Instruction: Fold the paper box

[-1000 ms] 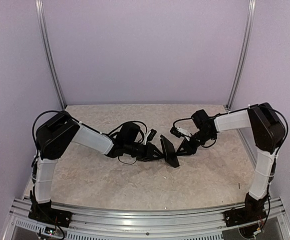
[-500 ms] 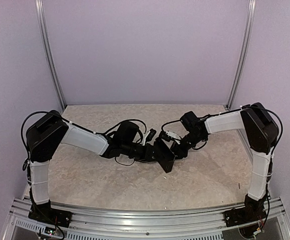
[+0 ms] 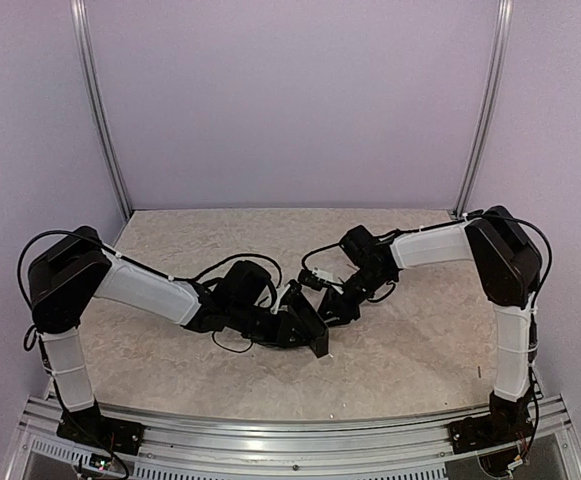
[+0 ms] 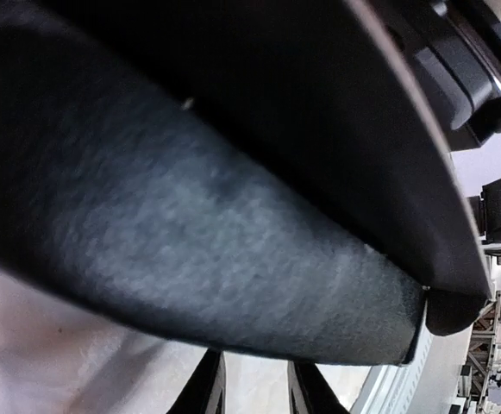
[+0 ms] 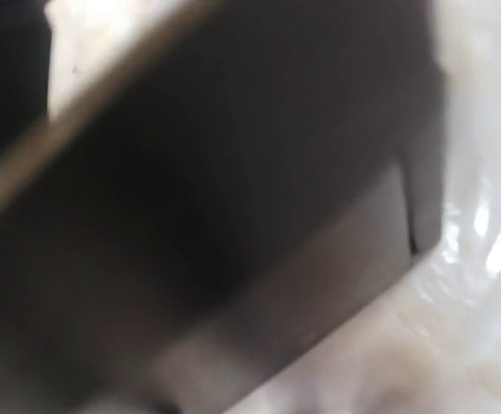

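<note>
Black matte cardboard is filling nearly all of the left wrist view, so the paper box [image 4: 198,216] is sitting very close to that camera. From above, the left gripper [image 3: 288,318] is reaching in low from the left edge of the tabletop [image 3: 420,340] and appears to be clamping the paper box by one side. The box's own panel is hiding the contact, so the grip is a judgement from how the piece is standing. The box is tilting on edge near the middle of the tabletop, a little toward the near edge, with a lower corner at or just above the surface. Just to its right, the right gripper [image 3: 336,305] is pressing up against the box's upper far side. Its wrist view is showing only a blurred dark panel with a notch, so I cannot tell whether those fingers are gripping or released.

The step in hand is looking like a two-arm fold, with the left arm bracing the body while the right works a flap. Next, the right gripper is needing to push that flap squarely along its crease toward its slot, with the left arm keeping the body from twisting.
</note>
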